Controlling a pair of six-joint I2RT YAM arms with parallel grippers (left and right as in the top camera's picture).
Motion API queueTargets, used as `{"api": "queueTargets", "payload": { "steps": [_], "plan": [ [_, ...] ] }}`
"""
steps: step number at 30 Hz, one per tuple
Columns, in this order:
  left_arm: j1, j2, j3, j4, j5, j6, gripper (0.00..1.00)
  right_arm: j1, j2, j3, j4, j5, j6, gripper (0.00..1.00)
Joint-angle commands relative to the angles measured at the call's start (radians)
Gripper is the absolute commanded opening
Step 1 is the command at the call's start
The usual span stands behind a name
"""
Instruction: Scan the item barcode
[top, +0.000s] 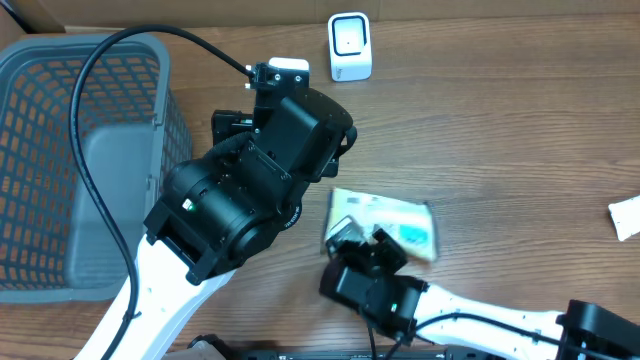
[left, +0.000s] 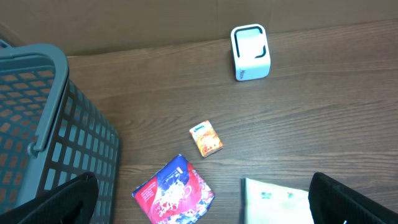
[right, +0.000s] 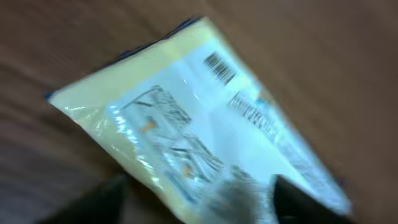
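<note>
The grey basket, the only container in view, is set at the left of the wooden table. Nothing is seen in the part of it that shows, though its right side is hidden by the left arm in the overhead view. The left gripper is held above the table with its jaws spread wide and nothing between them. The pale packet, taken to be the item for scanning, is laid flat on the table right of centre, well apart from both the basket and the scanner. The right gripper is placed at the packet's near corner. Its jaws are seen parted with the packet beneath them, and through the blur it cannot be told whether the film is touched. The step in hand is judged to be the handling of this packet on the table, with the scan itself not under way. A firm pinch on an edge clear of the printed code is called for next, then a lift and a turn so that the code is presented to the scanner's window. A red-and-blue pouch is seen near the basket, and the white scanner is stood upright at the far edge. A small orange box is found between them. The barcode is printed near one end of the packet and is turned upward.
</note>
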Motion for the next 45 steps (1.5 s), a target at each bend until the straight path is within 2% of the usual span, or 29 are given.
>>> {"api": "queueTargets", "payload": {
  "steps": [1,7,10,11,12,13,16,18,20,28,31,37,43,45],
  "plan": [
    [0.005,0.0,0.014,0.003,-0.013,0.001,1.0,0.002,-0.013,0.046,-0.064,-0.151,0.243,1.0],
    [0.005,0.0,0.014,0.003,-0.013,0.001,1.0,-0.003,-0.109,0.161,-0.293,-0.203,0.4,1.0],
    [0.005,0.0,0.014,0.003,-0.013,0.001,1.0,-0.018,-0.176,0.202,-0.305,-0.201,0.409,1.0],
    [0.005,0.0,0.014,0.003,-0.013,0.001,1.0,-0.035,-0.201,0.211,-0.299,-0.219,0.41,0.72],
    [0.005,0.0,0.014,0.003,-0.013,0.001,1.0,-0.057,-0.225,0.214,-0.286,-0.261,0.41,0.2],
    [0.005,0.0,0.014,0.003,-0.013,0.001,1.0,-0.083,-0.242,0.214,-0.275,-0.323,0.415,0.05],
    [0.005,0.0,0.014,0.003,-0.013,0.001,1.0,-0.21,-0.266,0.212,-0.264,-0.619,0.481,0.04],
    [0.005,0.0,0.014,0.003,-0.013,0.001,1.0,-0.306,-0.259,0.207,-0.253,-0.847,0.475,0.04],
    [0.005,0.0,0.014,0.003,-0.013,0.001,1.0,-0.406,-0.246,0.198,-0.252,-1.036,0.414,0.04],
    [0.005,0.0,0.014,0.003,-0.013,0.001,1.0,-0.76,-0.095,0.124,-0.159,-1.522,0.214,0.04],
    [0.005,0.0,0.014,0.003,-0.013,0.001,1.0,-0.819,0.014,0.108,-0.149,-1.604,0.111,0.04],
    [0.005,0.0,0.014,0.003,-0.013,0.001,1.0,-0.825,0.219,0.107,-0.129,-1.633,0.037,0.04],
    [0.005,0.0,0.014,0.003,-0.013,0.001,1.0,-0.828,0.358,0.107,-0.098,-1.546,0.045,0.04],
    [0.005,0.0,0.014,0.003,-0.013,0.001,1.0,-0.828,0.371,0.107,-0.104,-1.49,0.099,0.04]
  ]
}}
